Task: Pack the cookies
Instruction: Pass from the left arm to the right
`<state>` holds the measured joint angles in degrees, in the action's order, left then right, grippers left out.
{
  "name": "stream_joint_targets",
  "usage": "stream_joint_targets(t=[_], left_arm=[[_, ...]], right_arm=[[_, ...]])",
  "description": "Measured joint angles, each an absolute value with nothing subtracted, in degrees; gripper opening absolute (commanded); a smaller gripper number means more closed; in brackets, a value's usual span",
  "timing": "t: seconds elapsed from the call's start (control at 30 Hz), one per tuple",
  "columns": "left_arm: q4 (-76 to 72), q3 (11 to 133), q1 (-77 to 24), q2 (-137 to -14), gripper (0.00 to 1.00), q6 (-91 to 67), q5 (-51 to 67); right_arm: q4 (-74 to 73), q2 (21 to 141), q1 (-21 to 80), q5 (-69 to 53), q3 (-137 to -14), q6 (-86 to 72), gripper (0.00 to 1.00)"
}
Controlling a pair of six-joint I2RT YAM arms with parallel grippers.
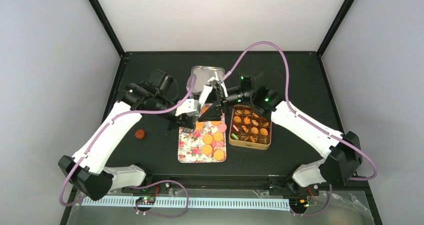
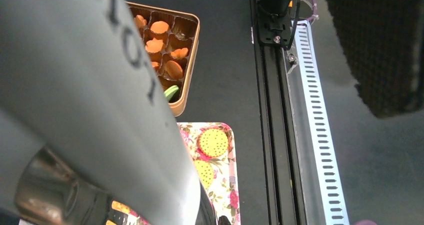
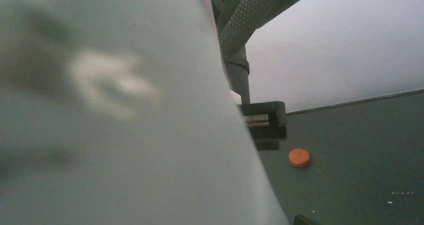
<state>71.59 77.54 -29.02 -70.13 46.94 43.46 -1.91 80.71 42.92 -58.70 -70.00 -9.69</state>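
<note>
The matte black worktop [image 1: 150, 85] spans the middle of the frame. At centre the left gripper [image 1: 190, 119] is closed tight; what it pinches, if anything, I cannot tell. The right gripper [image 1: 216, 87] sits just above it, its jaws hidden behind a blurred grey surface [image 3: 125, 110], so its state is unclear. Below them a rectangular floral tray [image 1: 189, 152] carries round orange cookies [image 1: 218, 136] lying flat, face up. To its right a brown compartmented tin [image 1: 250, 144] holds more; one green leaf-shaped cookie [image 2: 171, 92] leans diagonally. A lone cookie [image 1: 140, 133] lies left of the tray.
</note>
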Motion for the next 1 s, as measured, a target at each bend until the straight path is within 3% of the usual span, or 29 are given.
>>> stream_joint_targets(t=[0.4,0.6,0.73,0.9,1.0], left_arm=[[73.23,77.67,-29.47,-70.50,0.02,48.53,41.82],[73.47,77.76,-29.69,-70.50,0.02,50.00,39.57],[73.49,77.89,-29.69,-70.50,0.02,51.33,38.76],[73.69,77.93,-29.71,-70.50,0.02,51.86,38.87],[74.11,77.93,-29.85,-70.50,0.02,51.90,38.79]], right_arm=[[-0.60,81.14,44.75,-51.11,-70.50,-8.78,0.60],[-4.69,82.46,45.15,-51.24,-71.79,-5.85,0.42],[-7.09,82.46,45.30,-51.99,-72.64,-4.97,0.42],[-9.89,82.41,45.30,-51.05,-73.95,-2.04,0.55],[-9.91,82.32,45.30,-49.98,-74.11,-1.23,0.57]])
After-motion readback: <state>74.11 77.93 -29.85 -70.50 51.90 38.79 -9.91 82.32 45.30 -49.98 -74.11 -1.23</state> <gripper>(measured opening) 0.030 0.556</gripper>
